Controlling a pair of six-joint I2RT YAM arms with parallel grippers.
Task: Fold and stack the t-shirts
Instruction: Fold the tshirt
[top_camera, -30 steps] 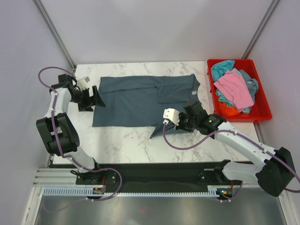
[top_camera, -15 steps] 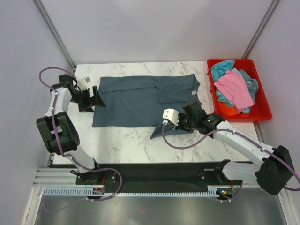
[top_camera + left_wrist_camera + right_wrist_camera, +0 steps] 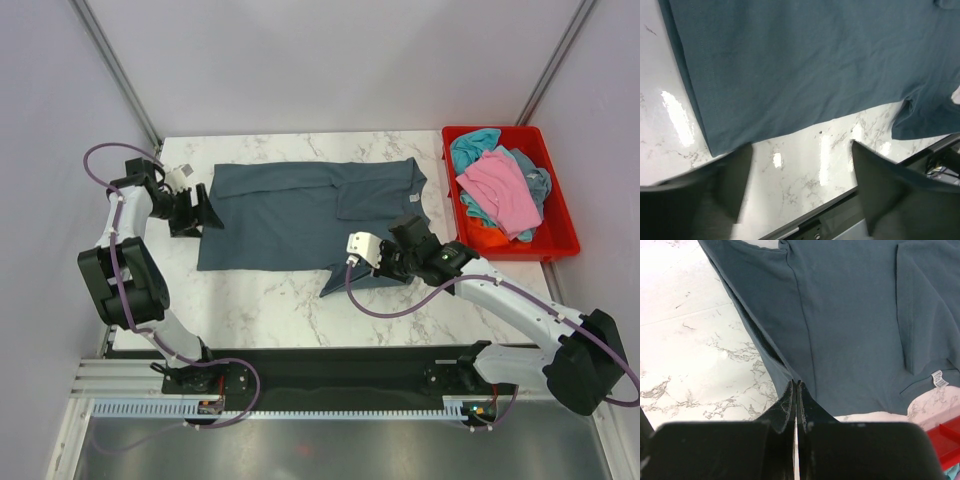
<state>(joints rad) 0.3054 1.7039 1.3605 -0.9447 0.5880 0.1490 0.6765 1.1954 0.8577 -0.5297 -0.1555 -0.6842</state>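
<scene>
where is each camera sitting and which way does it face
Top external: above and behind the bases, looking down on the table, slate-blue t-shirt and red bin; left arm and right arm show.
Left wrist: on the left wrist, facing the shirt's edge; the open left gripper shows.
Right wrist: on the right wrist, facing the shirt; the right gripper pinches its edge.
Shared: top and right wrist both show the white tag.

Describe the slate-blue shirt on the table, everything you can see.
The slate-blue t-shirt is soft matte cloth, spread flat on the marble table, hem toward the left arm. A flap lies folded over its right part; a small white tag shows near that edge. The right tool is shut on its near edge, pinching cloth. The left tool hangs open by the hem; contact unclear.
</scene>
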